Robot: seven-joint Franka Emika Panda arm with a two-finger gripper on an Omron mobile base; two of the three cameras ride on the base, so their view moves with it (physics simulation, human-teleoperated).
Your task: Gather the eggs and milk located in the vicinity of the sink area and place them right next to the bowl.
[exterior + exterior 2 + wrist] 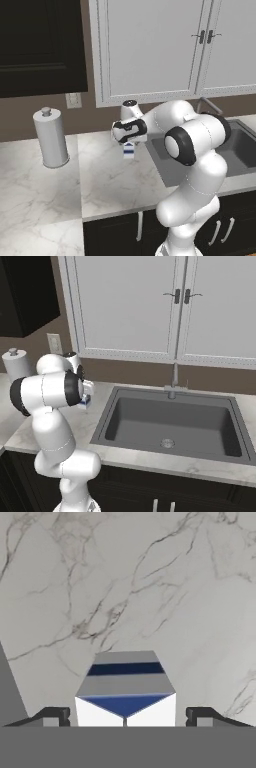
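Note:
The milk point(129, 150) is a small white carton with a blue band, standing upright on the marble counter just left of the sink point(239, 150). My gripper point(128, 143) hangs straight over it, pointing down. In the hand view the milk point(125, 682) sits between my two fingertips point(54, 716), with a narrow gap on each side, so the gripper point(125, 716) is open around it without touching. From the right base view my own arm hides most of the milk point(85, 401). The eggs and the bowl are out of view.
A tall grey paper-towel roll point(50, 137) stands at the back left of the counter. The dark sink basin point(170, 423) with its thin faucet point(174, 378) lies to the right. White wall cabinets point(150, 45) hang above. The counter's front edge point(115, 212) is near.

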